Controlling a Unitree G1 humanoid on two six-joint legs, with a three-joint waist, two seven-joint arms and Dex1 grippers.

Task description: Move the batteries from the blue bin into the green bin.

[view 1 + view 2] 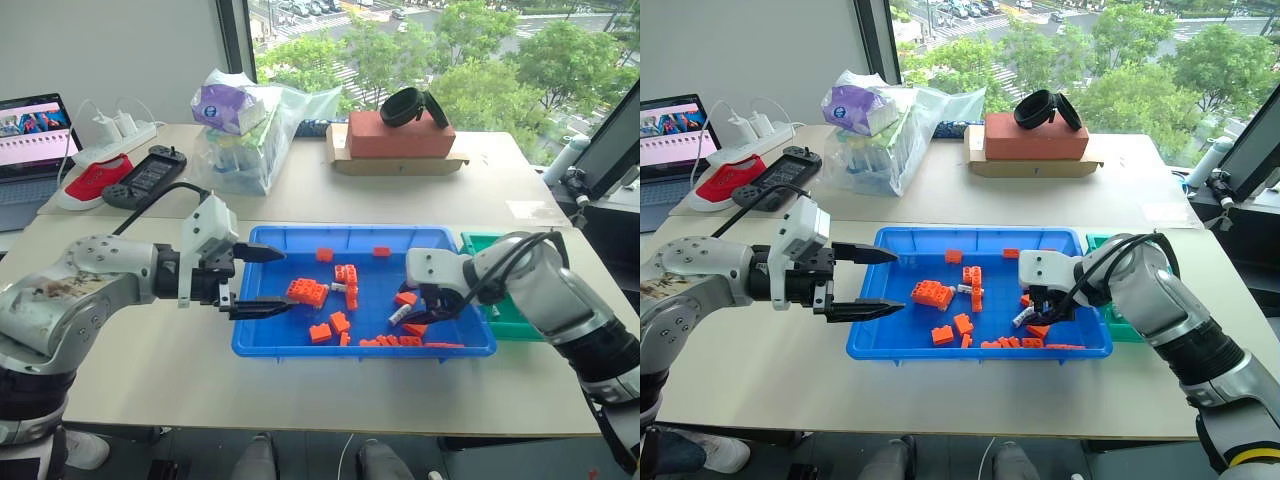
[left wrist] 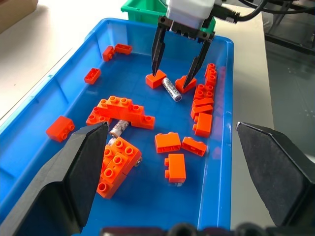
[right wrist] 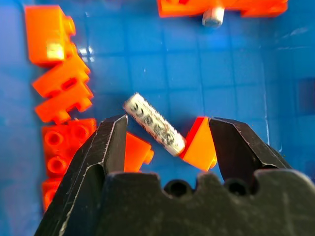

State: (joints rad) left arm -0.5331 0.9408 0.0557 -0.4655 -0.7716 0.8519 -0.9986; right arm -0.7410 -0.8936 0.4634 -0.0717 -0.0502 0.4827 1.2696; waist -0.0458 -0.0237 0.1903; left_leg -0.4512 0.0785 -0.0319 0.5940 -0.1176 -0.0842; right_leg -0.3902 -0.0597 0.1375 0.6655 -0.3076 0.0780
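The blue bin (image 1: 290, 262) sits mid-table holding scattered orange bricks (image 1: 307, 292). The green bin (image 1: 512, 322) stands against its right end. My right gripper (image 1: 425, 318) points down into the blue bin's right part, open. Its fingertips (image 2: 154, 69) straddle one silver battery (image 3: 154, 124) that lies on the bin floor with an orange brick (image 3: 199, 145) touching its end. A second battery (image 2: 118, 128) lies partly under a joined row of bricks. My left gripper (image 1: 280, 281) hovers open over the bin's left end with nothing between its fingers.
Behind the bin lie a plastic bag of goods (image 1: 245, 135), a red-brown block on cardboard (image 1: 400, 135) and a black game controller (image 1: 147, 175). A laptop (image 1: 35, 135) and power strip (image 1: 110, 140) sit at the far left.
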